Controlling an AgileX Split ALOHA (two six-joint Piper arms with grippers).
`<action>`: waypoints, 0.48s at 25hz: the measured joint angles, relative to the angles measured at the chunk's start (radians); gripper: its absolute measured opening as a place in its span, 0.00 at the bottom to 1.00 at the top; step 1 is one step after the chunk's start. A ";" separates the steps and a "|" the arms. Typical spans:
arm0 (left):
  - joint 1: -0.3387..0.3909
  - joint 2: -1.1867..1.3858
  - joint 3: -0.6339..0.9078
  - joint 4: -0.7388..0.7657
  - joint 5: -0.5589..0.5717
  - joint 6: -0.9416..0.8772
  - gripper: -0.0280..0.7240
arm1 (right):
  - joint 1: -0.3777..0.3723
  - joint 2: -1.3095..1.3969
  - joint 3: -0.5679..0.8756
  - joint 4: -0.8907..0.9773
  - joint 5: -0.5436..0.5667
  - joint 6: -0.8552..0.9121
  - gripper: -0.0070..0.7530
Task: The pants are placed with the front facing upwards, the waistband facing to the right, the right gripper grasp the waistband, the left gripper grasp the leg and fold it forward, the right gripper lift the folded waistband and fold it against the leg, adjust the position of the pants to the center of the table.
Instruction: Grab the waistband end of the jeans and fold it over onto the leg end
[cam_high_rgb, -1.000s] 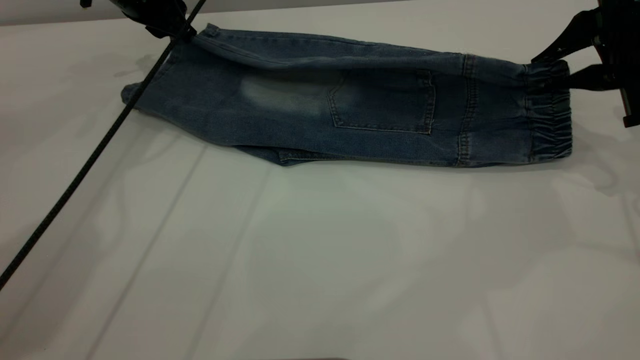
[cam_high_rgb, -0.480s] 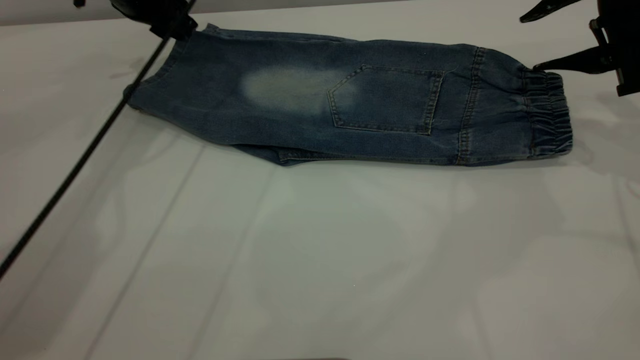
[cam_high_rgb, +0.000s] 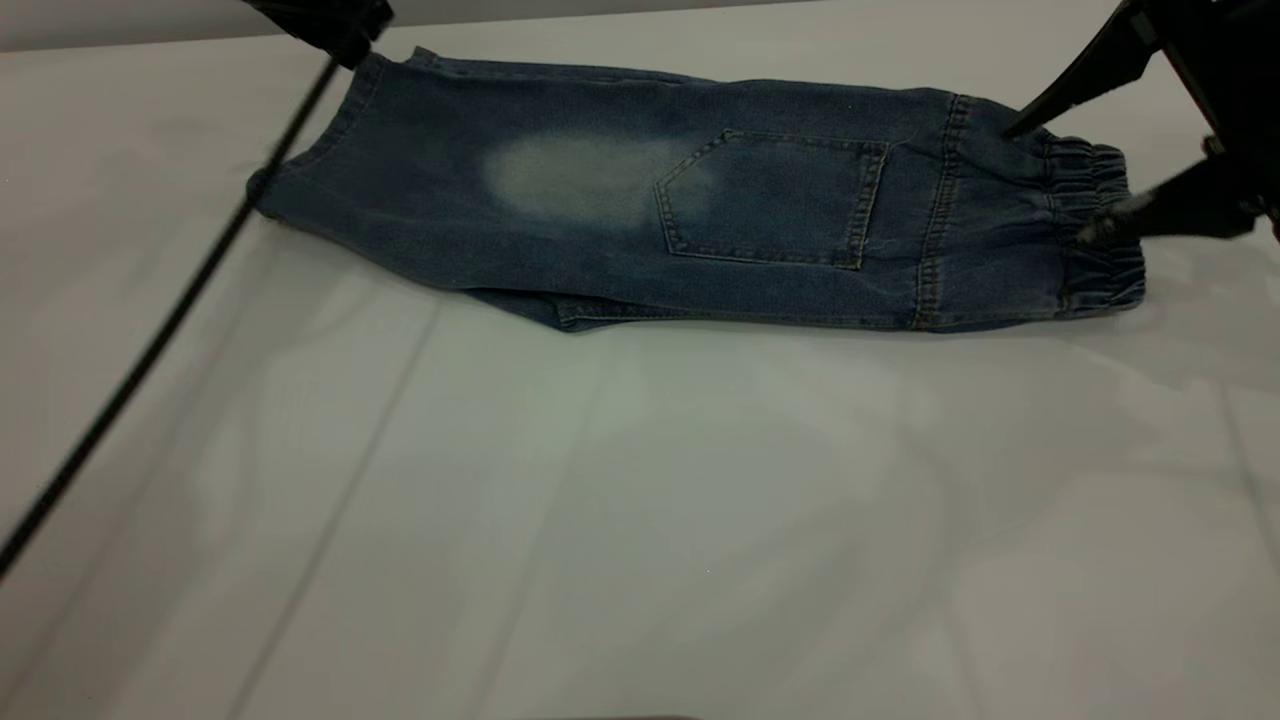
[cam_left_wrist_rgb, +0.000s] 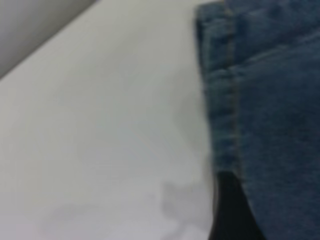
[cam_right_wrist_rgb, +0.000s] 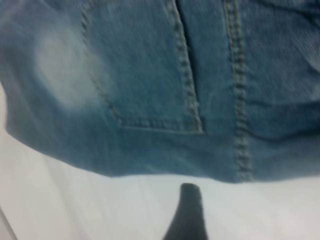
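- The pants (cam_high_rgb: 690, 210), soft faded denim with tan stitching, lie folded lengthwise on the smooth pale surface (cam_high_rgb: 640, 520), toward its far edge.
- The right pincer (cam_high_rgb: 1050, 180) straddles the ruched waistband (cam_high_rgb: 1095, 230), fingers spread.
- The left pincer (cam_high_rgb: 340, 25), cropped at the leg hem: grip cannot be told.
- The right wrist view shows the patch pocket (cam_right_wrist_rgb: 145, 75) close up.

folded lengthwise and lying flat along the far part of the table (cam_high_rgb: 640, 520) — the pants (cam_high_rgb: 600, 240), blue denim with a pale faded oval and a tan-stitched patch pocket facing up. gathered and ruched at the right end — the waistband (cam_high_rgb: 1100, 235), with the leg hem away at the far left. slightly angled, a lower layer peeking out along the near edge.
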 joint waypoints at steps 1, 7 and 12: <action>-0.008 0.000 0.000 0.000 0.002 0.000 0.53 | 0.000 0.000 0.000 -0.018 0.000 0.012 0.79; -0.043 0.000 0.000 -0.003 0.002 0.000 0.53 | 0.000 0.035 0.000 -0.122 -0.033 0.134 0.83; -0.076 0.000 0.000 -0.003 0.004 -0.001 0.53 | 0.000 0.121 0.000 -0.066 -0.043 0.115 0.80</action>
